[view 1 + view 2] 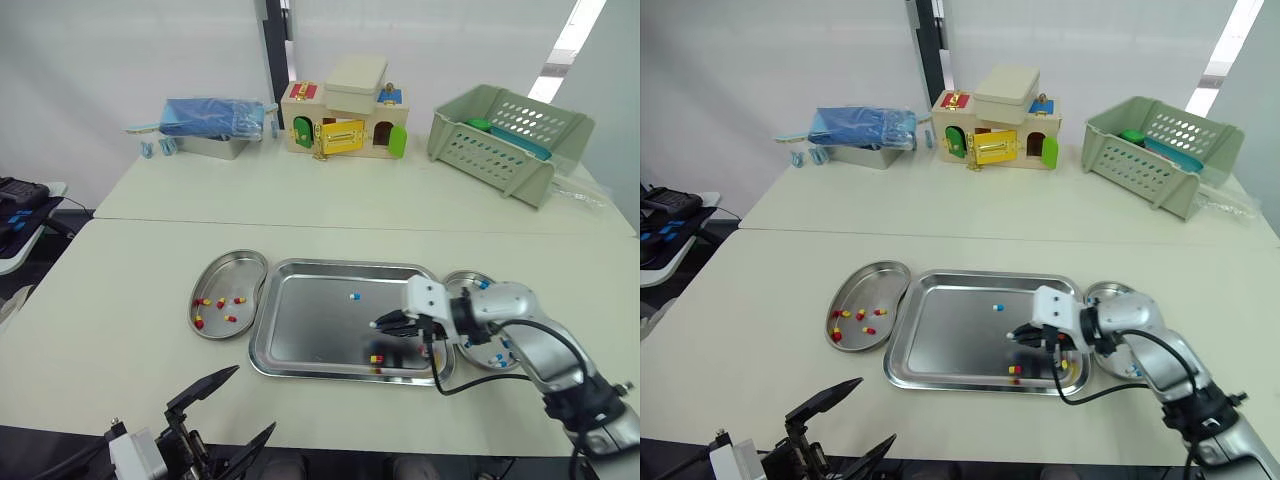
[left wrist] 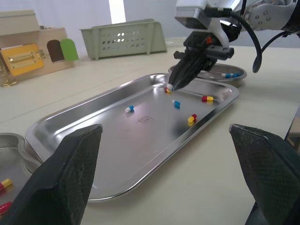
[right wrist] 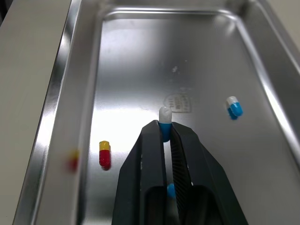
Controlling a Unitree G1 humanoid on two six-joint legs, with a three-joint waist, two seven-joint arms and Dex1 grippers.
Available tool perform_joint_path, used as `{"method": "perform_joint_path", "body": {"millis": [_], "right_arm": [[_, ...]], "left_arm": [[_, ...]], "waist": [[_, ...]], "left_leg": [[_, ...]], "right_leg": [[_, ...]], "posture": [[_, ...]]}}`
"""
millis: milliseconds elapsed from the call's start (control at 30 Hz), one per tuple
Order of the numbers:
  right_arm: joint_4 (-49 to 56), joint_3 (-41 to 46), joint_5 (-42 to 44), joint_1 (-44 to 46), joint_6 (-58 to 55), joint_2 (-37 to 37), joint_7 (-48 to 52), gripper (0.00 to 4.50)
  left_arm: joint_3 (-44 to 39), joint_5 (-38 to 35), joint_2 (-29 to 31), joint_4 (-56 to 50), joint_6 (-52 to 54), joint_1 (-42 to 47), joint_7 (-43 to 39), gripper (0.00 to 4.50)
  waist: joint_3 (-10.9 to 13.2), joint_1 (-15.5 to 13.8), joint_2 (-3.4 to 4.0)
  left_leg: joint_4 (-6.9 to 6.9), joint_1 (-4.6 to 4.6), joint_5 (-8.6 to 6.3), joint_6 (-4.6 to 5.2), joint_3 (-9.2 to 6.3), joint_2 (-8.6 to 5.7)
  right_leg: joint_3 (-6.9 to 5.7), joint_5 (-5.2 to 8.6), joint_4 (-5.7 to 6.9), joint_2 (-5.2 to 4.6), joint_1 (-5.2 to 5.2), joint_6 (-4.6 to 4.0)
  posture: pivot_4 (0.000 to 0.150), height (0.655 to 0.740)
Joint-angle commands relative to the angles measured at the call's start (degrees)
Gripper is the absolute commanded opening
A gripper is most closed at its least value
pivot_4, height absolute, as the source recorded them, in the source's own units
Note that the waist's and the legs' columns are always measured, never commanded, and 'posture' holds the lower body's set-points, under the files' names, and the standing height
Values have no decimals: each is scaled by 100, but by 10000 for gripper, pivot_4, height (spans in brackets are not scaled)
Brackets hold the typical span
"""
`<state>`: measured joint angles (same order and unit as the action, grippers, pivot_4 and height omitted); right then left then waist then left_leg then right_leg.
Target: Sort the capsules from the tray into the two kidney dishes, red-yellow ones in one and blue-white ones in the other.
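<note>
My right gripper (image 1: pixel 378 325) reaches over the right part of the steel tray (image 1: pixel 300 268), shut on a blue-white capsule (image 3: pixel 164 117) whose white end sticks out past the fingertips. Loose in the tray lie another blue-white capsule (image 1: pixel 354 296) and a red-yellow capsule (image 1: pixel 377 359) near the front rim. The left kidney dish (image 1: pixel 228 266) holds several red-yellow capsules (image 1: pixel 215 305). The right kidney dish (image 1: pixel 468 279) holds blue-white ones (image 2: pixel 228 75). My left gripper (image 1: pixel 232 412) hangs open off the table's front edge, well short of the tray.
On the far table stand a wooden toy house (image 1: pixel 345 120), a green plastic basket (image 1: pixel 505 135) at the right and a blue-wrapped metal box (image 1: pixel 212 125) at the left. Bare tabletop lies left of the dishes and in front of the tray.
</note>
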<state>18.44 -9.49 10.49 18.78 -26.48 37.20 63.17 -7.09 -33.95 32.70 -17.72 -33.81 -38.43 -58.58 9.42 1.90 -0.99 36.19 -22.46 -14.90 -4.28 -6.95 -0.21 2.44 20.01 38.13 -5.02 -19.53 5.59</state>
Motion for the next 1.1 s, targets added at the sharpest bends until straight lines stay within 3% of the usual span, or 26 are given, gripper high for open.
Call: {"method": "perform_joint_path", "body": {"millis": [33,400,700,1100], "right_arm": [[798,944,594,-411,-525,187,-343,130],[1191,3154,880,-2652,-755,745,-907,130],[1063,2986,845,-3040,-712,838,-1077,130],[849,3039,954,-3141,-510,1036,-986,33019]], "left_arm": [[-74,-321,284,102,272,226,-500,45000],[-184,-673,497,549,804,1050,-1597,45000],[-280,-649,299,694,833,1158,-1927,45000],[-367,-546,68,474,882,975,-1795,45000]], "waist": [[0,-11,1],[-4,16,5],[-4,8,6],[-4,-5,6]], "left_leg": [[0,0,0,0,-2,1],[-1,15,0,1,1,3],[-7,50,-1,1,13,6],[-7,49,-1,1,15,6]], "right_leg": [[-2,0,-1,2,0,-1],[-3,1,-5,2,20,-1],[9,2,-6,3,45,-3],[9,2,-9,2,46,-3]], "posture": [[1500,7400],[1500,7400],[1500,7400],[1500,7400]]}}
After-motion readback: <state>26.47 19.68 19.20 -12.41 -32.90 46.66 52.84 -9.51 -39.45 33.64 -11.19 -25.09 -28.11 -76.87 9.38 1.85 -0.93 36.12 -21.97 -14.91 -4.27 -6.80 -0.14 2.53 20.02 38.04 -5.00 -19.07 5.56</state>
